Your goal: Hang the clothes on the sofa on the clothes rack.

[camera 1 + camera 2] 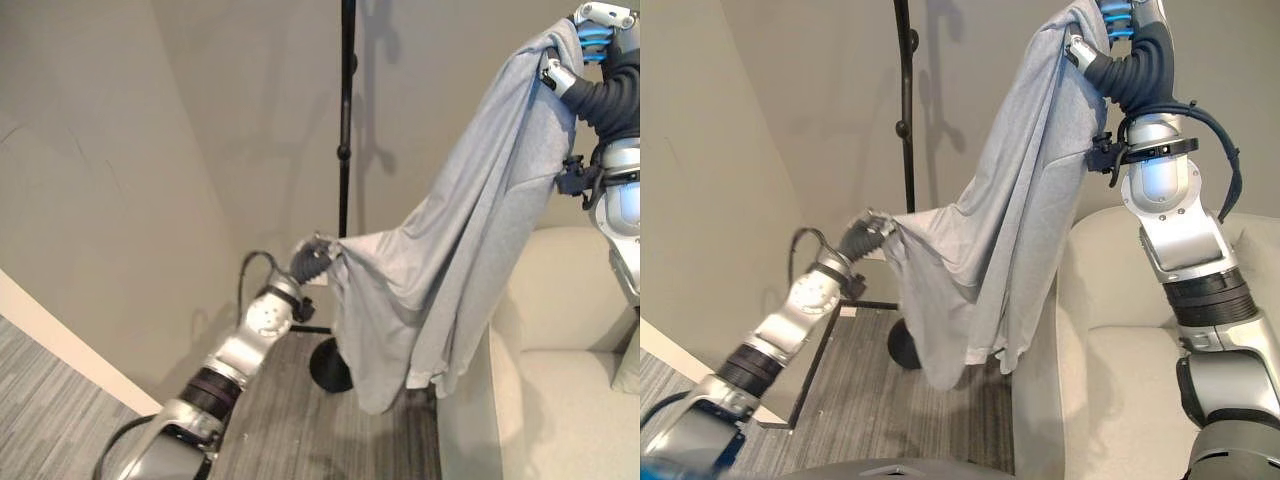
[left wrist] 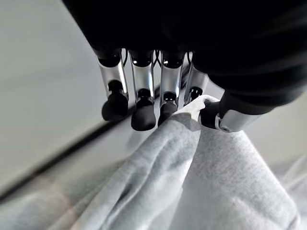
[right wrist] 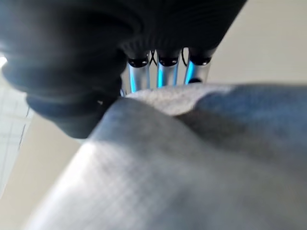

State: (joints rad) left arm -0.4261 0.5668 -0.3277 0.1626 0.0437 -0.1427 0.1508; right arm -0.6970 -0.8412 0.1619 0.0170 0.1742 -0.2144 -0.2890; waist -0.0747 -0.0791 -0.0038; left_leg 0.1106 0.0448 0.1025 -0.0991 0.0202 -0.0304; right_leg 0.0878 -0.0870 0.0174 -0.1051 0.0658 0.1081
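Note:
A grey garment (image 1: 470, 240) hangs stretched between my two hands above the floor. My right hand (image 1: 592, 30) is raised high at the upper right, fingers closed on the garment's top, which drapes down past the wrist. My left hand (image 1: 310, 262) reaches out lower down and pinches a side edge of the cloth between thumb and fingers (image 2: 144, 96). In the right wrist view the cloth (image 3: 192, 167) covers the fingertips. The black clothes rack pole (image 1: 346, 120) stands just behind the garment, close to my left hand, on its round base (image 1: 330, 368).
The beige sofa (image 1: 570, 390) fills the lower right, its arm right beside the hanging cloth. Beige walls meet in a corner behind the rack. Thin black skirting runs along the grey floor at the foot of the walls.

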